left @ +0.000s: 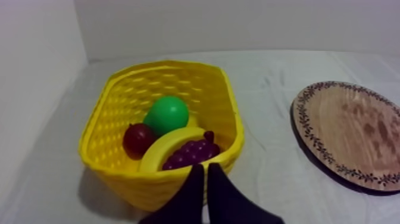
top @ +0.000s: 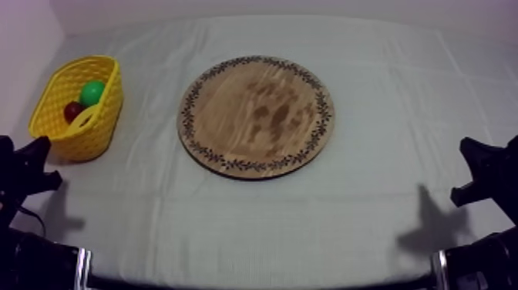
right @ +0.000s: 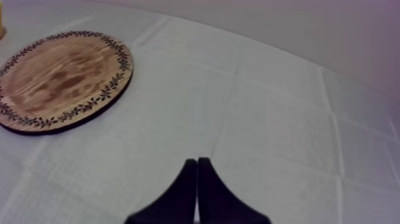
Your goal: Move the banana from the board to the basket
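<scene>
The left claw point(left: 204, 168) sits low at the lower left of the top frame, fingers pressed together on nothing. Just beyond its tips stands the yellow basket point(left: 107, 125), and the banana point(left: 165, 150) lies inside it, long axis slanting across the claw's line, against the grapes point(left: 191, 154). The right claw point(right: 197, 161), likewise closed and empty, is well apart at the lower right. Farther off, mid-counter point(top: 370, 216), the wooden board point(top: 257, 116) is bare, so the task looks finished
</scene>
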Available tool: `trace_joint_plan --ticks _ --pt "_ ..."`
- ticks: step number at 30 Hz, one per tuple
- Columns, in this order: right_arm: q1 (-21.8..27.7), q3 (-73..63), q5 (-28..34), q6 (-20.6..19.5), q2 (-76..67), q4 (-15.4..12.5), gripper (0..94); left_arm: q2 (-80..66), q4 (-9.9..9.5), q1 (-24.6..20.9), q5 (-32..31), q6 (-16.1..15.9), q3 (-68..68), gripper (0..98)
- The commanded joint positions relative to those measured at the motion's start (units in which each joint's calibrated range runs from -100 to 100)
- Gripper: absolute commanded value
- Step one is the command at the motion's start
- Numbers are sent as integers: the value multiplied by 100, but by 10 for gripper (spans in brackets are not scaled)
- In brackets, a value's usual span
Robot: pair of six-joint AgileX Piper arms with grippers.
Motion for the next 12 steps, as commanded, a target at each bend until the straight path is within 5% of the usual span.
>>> trace_joint_plan --ticks 1,12 --pt "0 -3 2 14 0 2 3 0 6 0 7 5 1 0" --pt "0 -3 2 14 0 2 3 0 26 2 8 -120 4 0"
